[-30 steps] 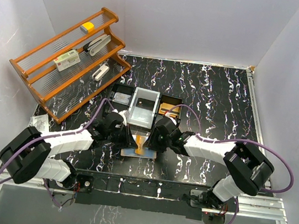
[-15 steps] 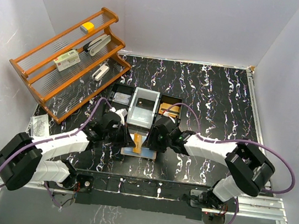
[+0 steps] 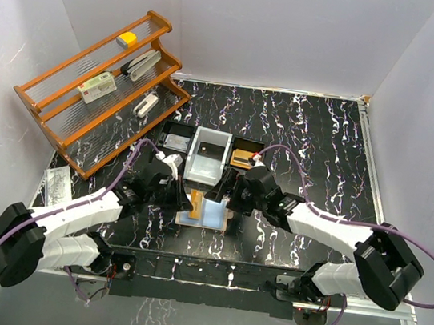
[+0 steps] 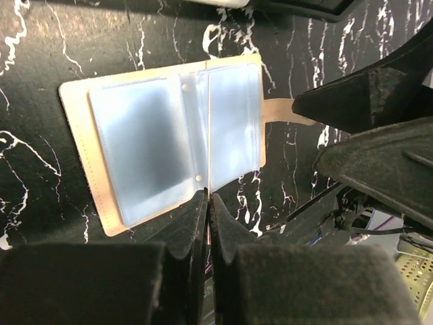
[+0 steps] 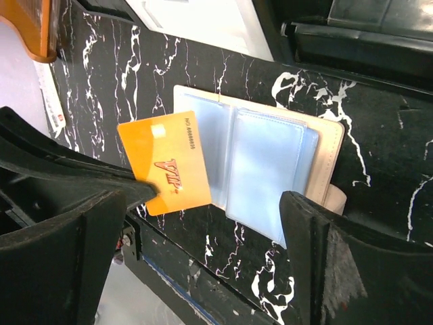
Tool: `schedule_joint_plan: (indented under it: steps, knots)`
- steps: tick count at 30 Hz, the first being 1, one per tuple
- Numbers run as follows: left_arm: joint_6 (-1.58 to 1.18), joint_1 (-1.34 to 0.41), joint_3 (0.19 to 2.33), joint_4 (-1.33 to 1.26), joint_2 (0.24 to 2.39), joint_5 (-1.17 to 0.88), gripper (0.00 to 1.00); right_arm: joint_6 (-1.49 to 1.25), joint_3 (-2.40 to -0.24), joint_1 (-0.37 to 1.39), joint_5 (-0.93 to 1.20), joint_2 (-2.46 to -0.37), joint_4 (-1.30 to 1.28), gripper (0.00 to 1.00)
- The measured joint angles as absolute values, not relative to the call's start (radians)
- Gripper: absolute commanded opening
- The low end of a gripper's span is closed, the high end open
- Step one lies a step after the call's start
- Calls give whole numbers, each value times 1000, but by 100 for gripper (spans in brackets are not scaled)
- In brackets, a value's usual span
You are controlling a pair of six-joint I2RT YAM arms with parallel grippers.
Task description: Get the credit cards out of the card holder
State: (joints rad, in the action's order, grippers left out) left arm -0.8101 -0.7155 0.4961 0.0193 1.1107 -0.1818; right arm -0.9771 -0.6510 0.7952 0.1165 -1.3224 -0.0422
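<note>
Orange credit card [image 5: 166, 162]: clamped in my left gripper [image 4: 208, 200], at the left edge of the open card holder [image 5: 264, 162] on the tabletop [image 3: 310, 135].
Right gripper [image 5: 208, 200]: jaws apart above the card holder.
Arms: I see both angled inward.

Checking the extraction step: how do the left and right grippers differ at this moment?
The left gripper is shut, pinching the orange card by one corner; the right gripper stands wide open with nothing between its fingers. In the top view, the left gripper sits at the card holder's left side, the right gripper at its right. Both are close to the open card holder.
</note>
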Motion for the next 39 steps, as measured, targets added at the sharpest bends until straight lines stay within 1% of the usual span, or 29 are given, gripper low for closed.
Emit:
schedule_joint_plan:
  steps: [5,13,20,26,34,37,39]
  knots:
    - [-789,-715,511,33,1042,-169,0,-978,-590,775,118,-1254,31,98]
    - [-789,-712,515,-11,990,-215,0,-968,-487,765,100,-1086,162,91]
    - [-805,-657,518,-64,931,-298,0,-950,-459,710,134,-977,215,89]
    - [-847,-609,518,-157,926,-412,0,-955,-432,627,272,-968,308,87]
    - [-902,-592,518,-277,929,-515,0,-992,-424,610,439,-991,430,82]
    - [-920,-591,518,-322,940,-545,0,-1002,-424,610,481,-1005,458,79]
    - [-935,-591,518,-350,955,-567,0,-1007,-424,609,508,-1017,473,71]
